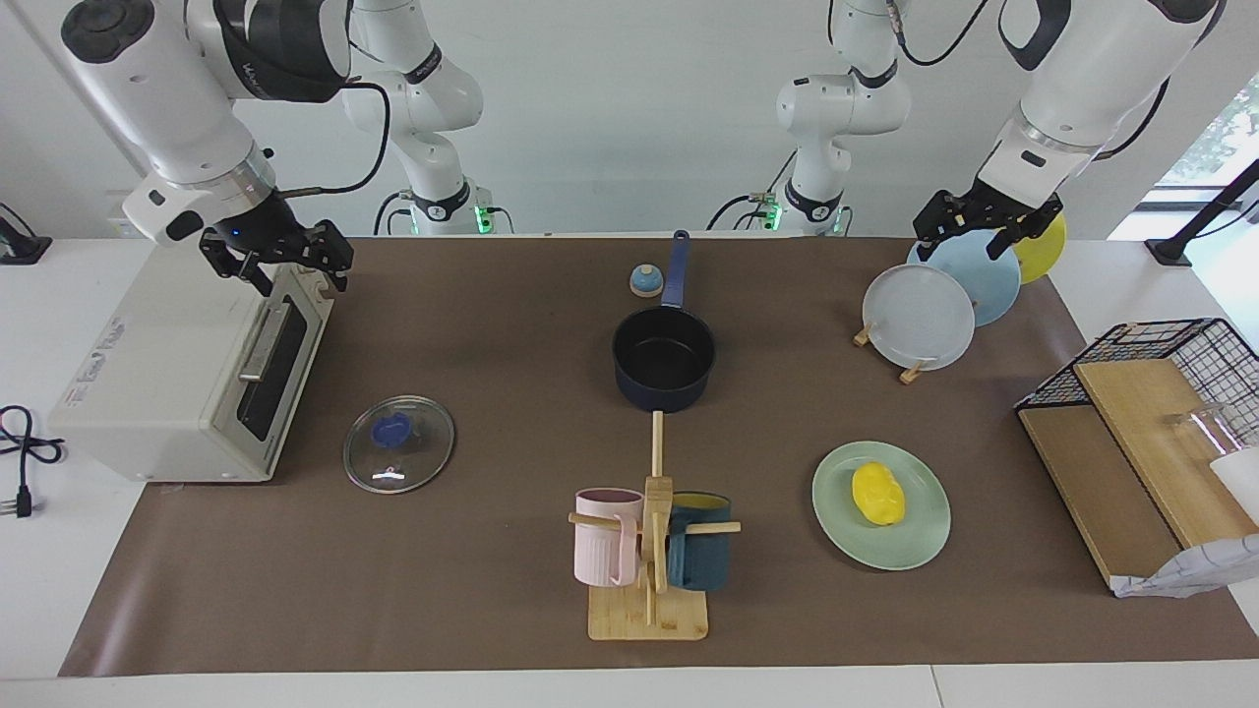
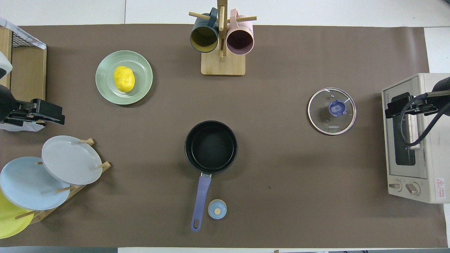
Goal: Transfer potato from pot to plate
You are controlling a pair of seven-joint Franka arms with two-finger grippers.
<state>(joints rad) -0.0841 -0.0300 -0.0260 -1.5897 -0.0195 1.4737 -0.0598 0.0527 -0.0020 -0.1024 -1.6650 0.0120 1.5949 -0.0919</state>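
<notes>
Looks done to me: potato (image 1: 877, 494) sits on the plate (image 1: 920, 546), pot (image 1: 664, 359) empty. Left end effector (image 1: 977, 225) over the plate rack (image 1: 910, 374), right end effector (image 1: 280, 258) over the toaster oven (image 1: 177, 383), both parked empty, and both are fully open.

A bright yellow lumpy potato (image 1: 877, 493) lies on a pale mint-green round plate (image 1: 922, 533), lower right of the facing view. At centre, a navy-blue saucepan (image 1: 664, 360) is black inside with a blue handle.
</notes>
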